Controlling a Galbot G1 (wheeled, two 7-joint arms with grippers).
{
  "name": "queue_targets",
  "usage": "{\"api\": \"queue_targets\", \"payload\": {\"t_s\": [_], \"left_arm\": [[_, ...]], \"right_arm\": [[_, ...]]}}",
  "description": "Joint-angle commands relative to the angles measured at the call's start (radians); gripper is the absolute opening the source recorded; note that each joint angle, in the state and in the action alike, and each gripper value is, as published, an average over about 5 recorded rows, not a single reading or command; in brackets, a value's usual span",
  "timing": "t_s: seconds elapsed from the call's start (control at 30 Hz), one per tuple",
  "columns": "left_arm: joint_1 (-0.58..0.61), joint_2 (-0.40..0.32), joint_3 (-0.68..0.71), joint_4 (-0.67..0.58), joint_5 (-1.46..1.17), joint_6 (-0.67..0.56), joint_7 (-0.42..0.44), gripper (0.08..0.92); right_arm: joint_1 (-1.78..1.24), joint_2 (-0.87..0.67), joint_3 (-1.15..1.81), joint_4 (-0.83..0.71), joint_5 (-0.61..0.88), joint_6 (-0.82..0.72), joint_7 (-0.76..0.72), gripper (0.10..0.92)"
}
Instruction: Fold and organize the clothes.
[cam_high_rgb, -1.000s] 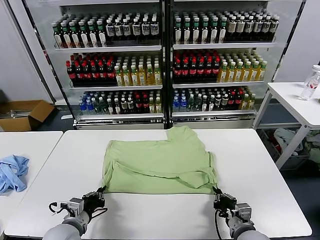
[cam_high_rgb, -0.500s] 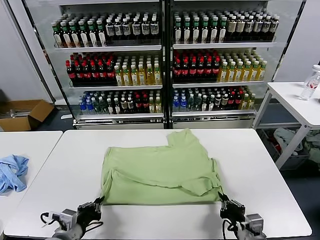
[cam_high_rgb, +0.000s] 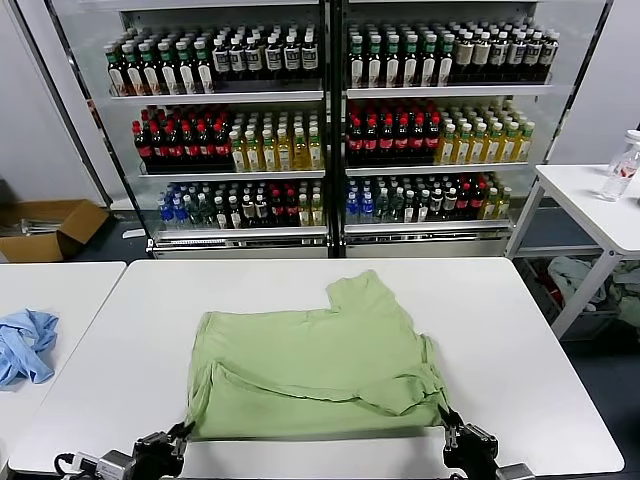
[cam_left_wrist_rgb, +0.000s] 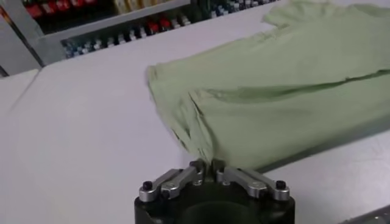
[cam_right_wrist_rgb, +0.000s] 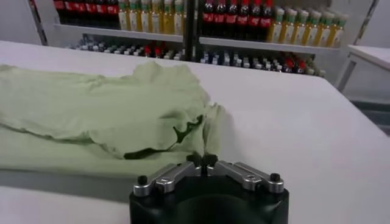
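The pale green shirt (cam_high_rgb: 315, 365) lies folded on the white table (cam_high_rgb: 500, 330), plain side up, one sleeve pointing to the far side. My left gripper (cam_high_rgb: 183, 432) is opening at the shirt's near left corner; in the left wrist view the jaws (cam_left_wrist_rgb: 205, 165) are at the cloth (cam_left_wrist_rgb: 274, 103). My right gripper (cam_high_rgb: 446, 418) is opening at the near right corner; the right wrist view shows its jaws (cam_right_wrist_rgb: 202, 162) at the hem of the shirt (cam_right_wrist_rgb: 103, 115). Both grippers are at the table's front edge. Collar, buttons and print are hidden.
A light blue cloth (cam_high_rgb: 25, 345) lies on a second table at the left. A glass-door fridge (cam_high_rgb: 330, 120) full of bottles stands behind the table. A cardboard box (cam_high_rgb: 50, 228) sits on the floor at left; another table with bottles (cam_high_rgb: 620, 165) is at right.
Both grippers have pulled back toward the table's front edge, dragging the shirt's near edge with them. The whole shirt has slid nearer to me.
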Motion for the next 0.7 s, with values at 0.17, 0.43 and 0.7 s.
{"api": "queue_targets", "payload": {"t_s": [0.17, 0.43, 0.7], "left_arm": [[-0.123, 0.020, -0.057, -0.112, -0.031, -0.047, -0.002, 0.497], [-0.510, 0.031, 0.147, 0.208, -0.089, -0.007, 0.027, 0.714], [-0.782, 0.046, 0.302, 0.484, -0.106, 0.033, 0.026, 0.821]], "right_arm": [[0.127, -0.012, 0.070, 0.105, -0.008, -0.020, 0.031, 0.482], [0.595, -0.026, -0.056, -0.230, 0.063, -0.068, 0.026, 0.716], [0.923, 0.000, -0.250, -0.536, 0.131, -0.111, 0.030, 0.821]]}}
